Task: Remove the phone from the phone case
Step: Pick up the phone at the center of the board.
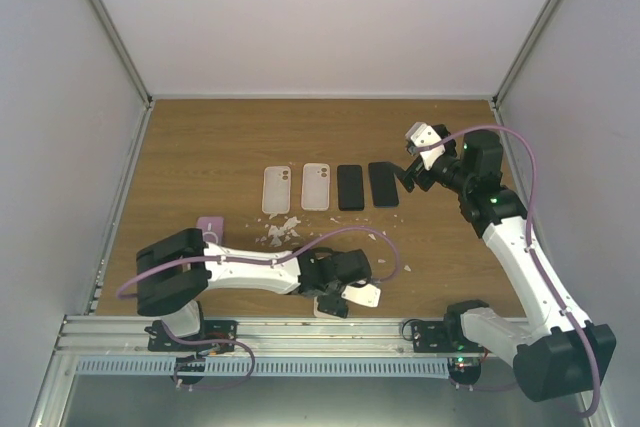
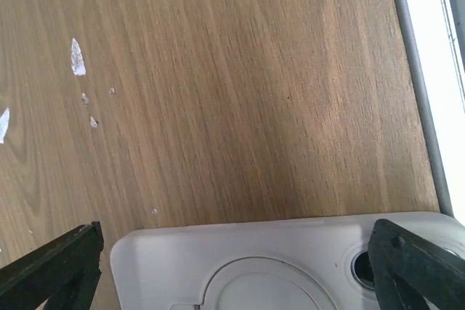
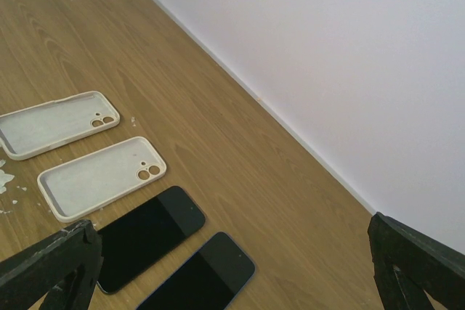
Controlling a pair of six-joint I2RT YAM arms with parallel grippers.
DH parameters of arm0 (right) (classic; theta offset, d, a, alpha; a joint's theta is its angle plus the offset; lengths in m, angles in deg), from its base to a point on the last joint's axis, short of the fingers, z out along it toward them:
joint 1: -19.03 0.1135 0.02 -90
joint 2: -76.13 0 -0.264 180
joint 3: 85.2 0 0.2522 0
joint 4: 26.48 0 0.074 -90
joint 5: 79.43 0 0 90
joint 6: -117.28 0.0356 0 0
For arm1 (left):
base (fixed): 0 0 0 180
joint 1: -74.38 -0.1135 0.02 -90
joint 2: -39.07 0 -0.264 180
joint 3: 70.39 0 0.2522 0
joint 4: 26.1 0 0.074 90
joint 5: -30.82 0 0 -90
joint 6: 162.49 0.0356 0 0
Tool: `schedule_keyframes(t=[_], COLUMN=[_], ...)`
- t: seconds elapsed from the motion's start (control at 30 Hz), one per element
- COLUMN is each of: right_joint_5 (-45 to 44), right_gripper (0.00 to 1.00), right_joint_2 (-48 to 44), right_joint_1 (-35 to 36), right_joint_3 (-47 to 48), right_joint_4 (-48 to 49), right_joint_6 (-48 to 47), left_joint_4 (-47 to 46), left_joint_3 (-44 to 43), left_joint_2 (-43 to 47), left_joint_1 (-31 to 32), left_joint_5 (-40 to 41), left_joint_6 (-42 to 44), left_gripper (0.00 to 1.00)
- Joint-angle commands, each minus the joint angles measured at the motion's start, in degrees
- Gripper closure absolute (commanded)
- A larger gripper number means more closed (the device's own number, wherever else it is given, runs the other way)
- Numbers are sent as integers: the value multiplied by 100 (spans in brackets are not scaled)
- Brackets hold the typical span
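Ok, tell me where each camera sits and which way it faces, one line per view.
Top external: fixed above and behind the bases, looking down on the table; both arms show, left hand near the front, right hand beside the black phones.
Left wrist: on the left arm, looking straight down at a white case; both open fingers show.
Right wrist: on the right arm, looking slantwise over two empty cases and the phones toward the wall; both fingers show.
Shared: top external and right wrist both show those cases and phones.

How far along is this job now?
Done: two empty white phone cases and two bare black phones lie in a row. In hand: the open left gripper sits over a white-cased phone. Left: pulling that phone out; the open right gripper holds nothing.
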Motion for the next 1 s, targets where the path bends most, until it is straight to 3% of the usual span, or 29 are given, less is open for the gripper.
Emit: schedule_keyframes(t=[0.0,0.3,0.67,0.97], right_joint_5=[64,87,97,111], right_gripper=[0,0,0,0], right_joint_2=[-48,-51,-27,-66], right_joint_1=[-62,-68,-146,-186], right_joint_3=[85,70,116,124], right_joint_4=[60,69,48,46], right_joint_6=[66,104,142,152], left_joint_4=[-244,-239,-77,-248], left_joint_3=[366,950,-403,-703], left_joint_2=[173,720,56,-661], left_joint_1=[34,-51,111,139], left_joint_5=[464,514,47,143], left_joint_6=[280,379,162,318], left_gripper=[1,1,1,1])
